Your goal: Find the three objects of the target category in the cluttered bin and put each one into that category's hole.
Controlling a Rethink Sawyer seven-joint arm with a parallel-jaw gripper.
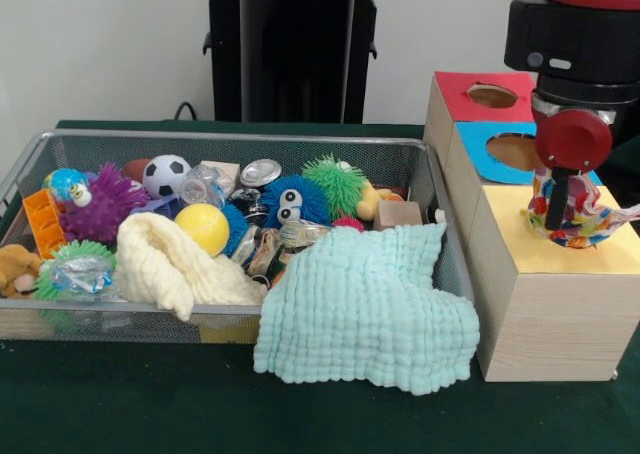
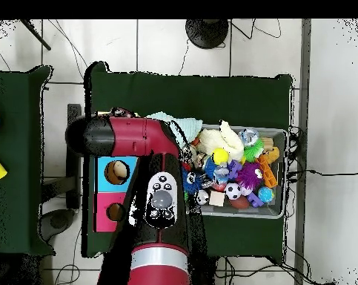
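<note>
Our hand over the box, a toy in its grip

Well right of our hand (image 1: 562, 214) sits the cluttered wire mesh bin (image 1: 420, 179); the hand is clamped on a multicoloured crinkly fabric toy (image 1: 580, 219), above the wooden box's yellow top (image 1: 540, 254).

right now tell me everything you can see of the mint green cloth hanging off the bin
The mint green cloth is a soft, quilted-looking fabric with a bumpy woven texture. It lies crumpled and draped over the far left rim of the wire mesh bin, its upper part inside against the toys and its lower part spilling down onto the dark green table. Its left edge reaches close to the wooden box. Nothing grips it.
</note>
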